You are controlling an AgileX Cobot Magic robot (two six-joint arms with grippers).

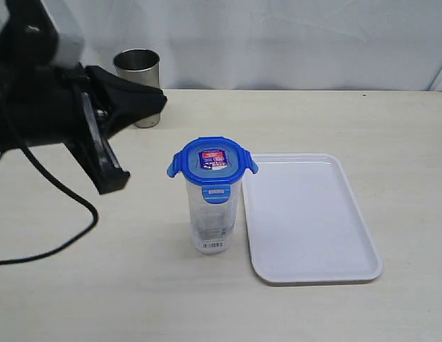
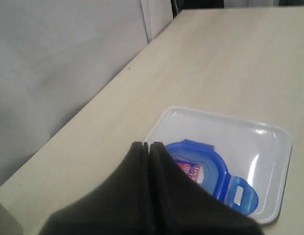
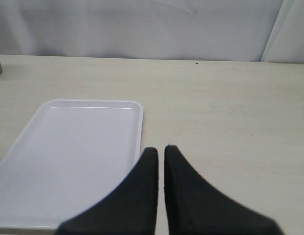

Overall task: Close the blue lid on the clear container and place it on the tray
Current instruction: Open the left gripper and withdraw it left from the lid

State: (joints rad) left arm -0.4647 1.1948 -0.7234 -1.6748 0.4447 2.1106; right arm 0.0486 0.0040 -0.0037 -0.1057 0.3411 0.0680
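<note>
Tray [image 1: 314,263], flat glossy white plastic, lies right of centre on the matte surface [image 1: 100,285]; the clear tapered container [image 1: 214,217] stands just left, off it. Rounded blue lid [image 1: 212,160] sits on top, side flaps flared. Both the left hand [image 1: 114,178] and right hand [image 3: 160,152] are pinched closed, holding nothing. Likely next: snap flaps down, then lift across.
</note>
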